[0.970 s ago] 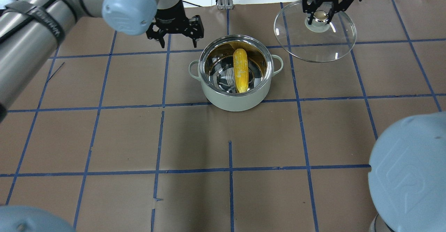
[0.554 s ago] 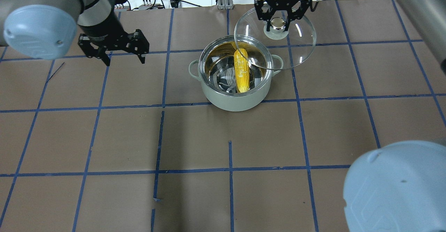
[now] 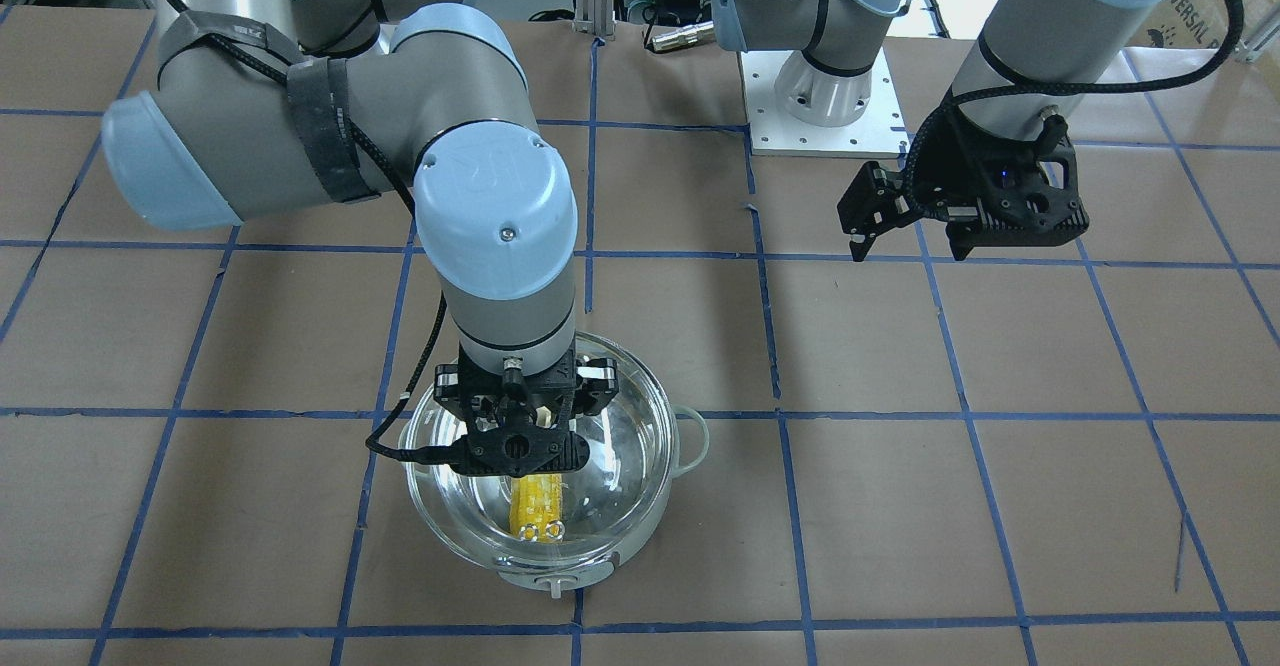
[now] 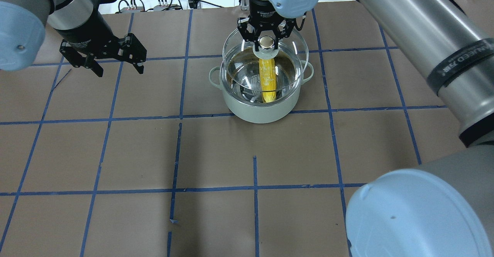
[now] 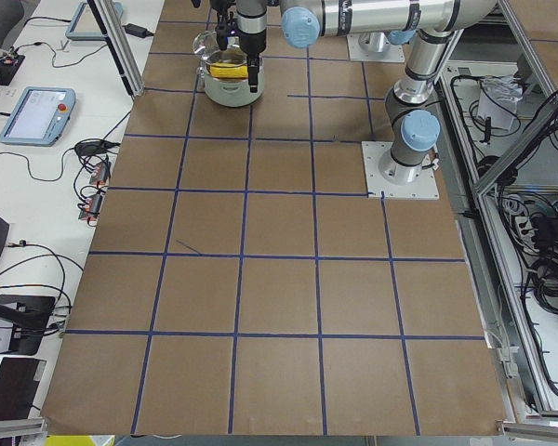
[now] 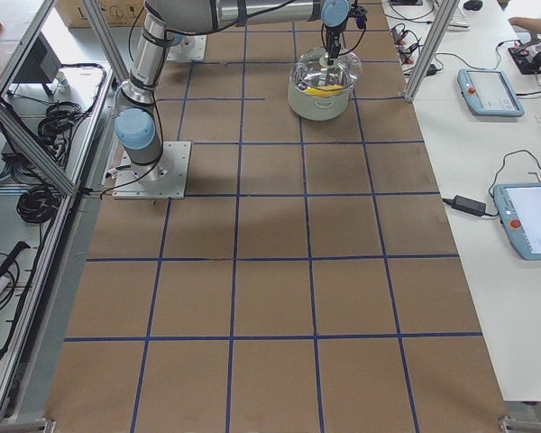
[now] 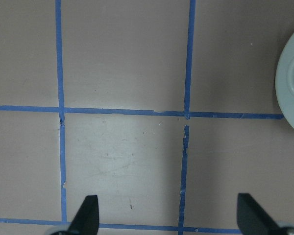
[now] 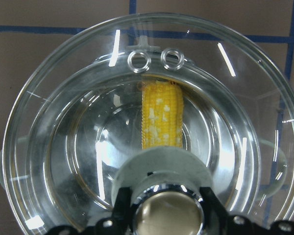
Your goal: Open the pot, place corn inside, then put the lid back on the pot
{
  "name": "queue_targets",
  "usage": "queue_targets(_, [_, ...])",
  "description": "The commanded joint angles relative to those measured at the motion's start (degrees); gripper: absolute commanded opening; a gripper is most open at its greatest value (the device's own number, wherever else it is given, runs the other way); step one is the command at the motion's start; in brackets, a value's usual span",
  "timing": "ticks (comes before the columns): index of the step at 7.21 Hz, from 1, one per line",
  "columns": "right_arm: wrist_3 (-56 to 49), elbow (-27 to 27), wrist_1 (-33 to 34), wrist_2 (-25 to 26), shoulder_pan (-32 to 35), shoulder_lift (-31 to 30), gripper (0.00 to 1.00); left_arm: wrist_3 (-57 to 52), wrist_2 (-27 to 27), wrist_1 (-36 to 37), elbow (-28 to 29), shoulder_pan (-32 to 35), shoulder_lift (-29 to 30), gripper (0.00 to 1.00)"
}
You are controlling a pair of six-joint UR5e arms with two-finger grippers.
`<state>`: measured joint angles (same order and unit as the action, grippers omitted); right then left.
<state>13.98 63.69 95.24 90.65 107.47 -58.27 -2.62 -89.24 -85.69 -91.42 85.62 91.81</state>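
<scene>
One round clear glass lid, clamped by the right tool, has been brought over the grey-green pot; seating remains. Left tool is spread wide.

The lid is clear, glossy glass, its knob shiny metal. The pot is matt outside, mirror-like steel inside. The bench has matt paper.

Overhead looks down from behind; front camera faces back steeply. Both share the pot; right wrist view sits close above.
</scene>
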Motion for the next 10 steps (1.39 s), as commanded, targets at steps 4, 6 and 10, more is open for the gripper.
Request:
queue_targets(4, [-3.43,3.72,0.82,-0.21,1.16,0.00,0.06,-0.11,0.74,-0.18,-1.13,2.89,-1.46,1.00])
queue_targets(6, [-4.65,3.72,0.91,-0.21,0.99,0.00,0.06,-0.20,0.82,-0.79,-0.26,2.54,-0.59,1.00])
queue_targets(10, [-4.49,3.64,0.91,-0.29,0.63,0.26,0.07,-0.11,1.35,-2.47,-0.25,2.54,-0.50,1.00])
